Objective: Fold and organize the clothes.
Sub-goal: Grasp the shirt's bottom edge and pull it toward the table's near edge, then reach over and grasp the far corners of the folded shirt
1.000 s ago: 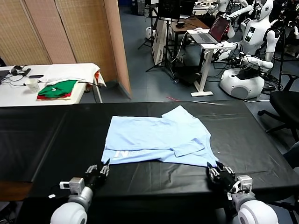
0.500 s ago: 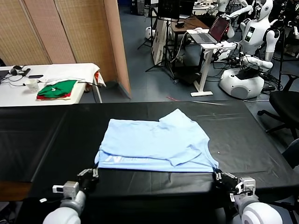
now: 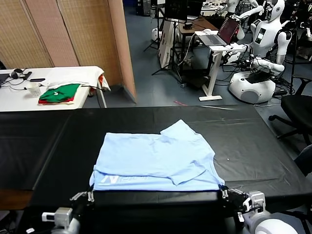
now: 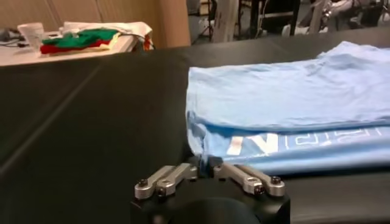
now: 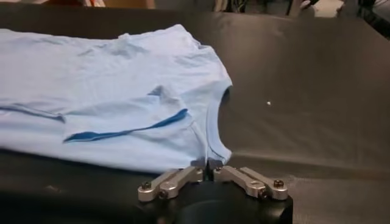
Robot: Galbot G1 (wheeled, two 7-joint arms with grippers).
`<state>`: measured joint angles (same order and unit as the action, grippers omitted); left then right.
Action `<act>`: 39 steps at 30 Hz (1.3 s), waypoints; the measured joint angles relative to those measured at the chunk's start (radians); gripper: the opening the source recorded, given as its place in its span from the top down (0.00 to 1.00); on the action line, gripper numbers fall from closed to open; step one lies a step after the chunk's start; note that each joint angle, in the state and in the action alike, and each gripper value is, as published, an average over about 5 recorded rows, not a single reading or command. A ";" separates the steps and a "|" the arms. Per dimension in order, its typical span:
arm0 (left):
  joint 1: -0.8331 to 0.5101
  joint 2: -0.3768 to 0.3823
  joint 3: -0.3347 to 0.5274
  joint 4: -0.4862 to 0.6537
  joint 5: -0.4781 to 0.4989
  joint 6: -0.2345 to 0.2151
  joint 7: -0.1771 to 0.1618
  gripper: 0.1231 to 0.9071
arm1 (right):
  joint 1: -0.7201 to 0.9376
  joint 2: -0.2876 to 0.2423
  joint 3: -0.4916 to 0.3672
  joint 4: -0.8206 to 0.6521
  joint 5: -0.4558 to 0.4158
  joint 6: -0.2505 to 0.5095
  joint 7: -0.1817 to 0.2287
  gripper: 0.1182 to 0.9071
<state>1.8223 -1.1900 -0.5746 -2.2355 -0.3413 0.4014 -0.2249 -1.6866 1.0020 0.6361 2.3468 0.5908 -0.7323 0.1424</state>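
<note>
The pale blue T-shirt (image 3: 151, 156) lies folded on the black table (image 3: 253, 141), its near edge with white lettering (image 3: 119, 180) close to the table's front edge. My left gripper (image 3: 84, 197) sits low at the shirt's near left corner. In the left wrist view its fingertips (image 4: 206, 168) stand close together with a bit of blue cloth (image 4: 286, 103) between them. My right gripper (image 3: 225, 193) is at the near right corner. In the right wrist view its tips (image 5: 207, 168) open at the shirt's hem (image 5: 210, 155) by the neckline.
A white side table (image 3: 73, 73) at the back left carries folded green and red garments (image 3: 59, 92). A wooden screen (image 3: 73, 34) stands behind it. Desks, a laptop and white robots (image 3: 258, 53) fill the floor beyond the black table.
Both grippers have drawn back toward the table's front edge, dragging the shirt nearer and slightly left. The shirt's near edge now lies flatter.
</note>
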 joint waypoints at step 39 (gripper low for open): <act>-0.828 0.149 0.233 0.493 -0.394 0.129 0.042 0.00 | 0.967 0.100 -0.449 -0.744 0.072 0.015 0.033 0.00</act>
<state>0.9947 -1.0410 -0.3412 -1.7429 -0.7354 0.5299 -0.1827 -0.7192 1.1020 0.1872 1.6027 0.6630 -0.7176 0.1755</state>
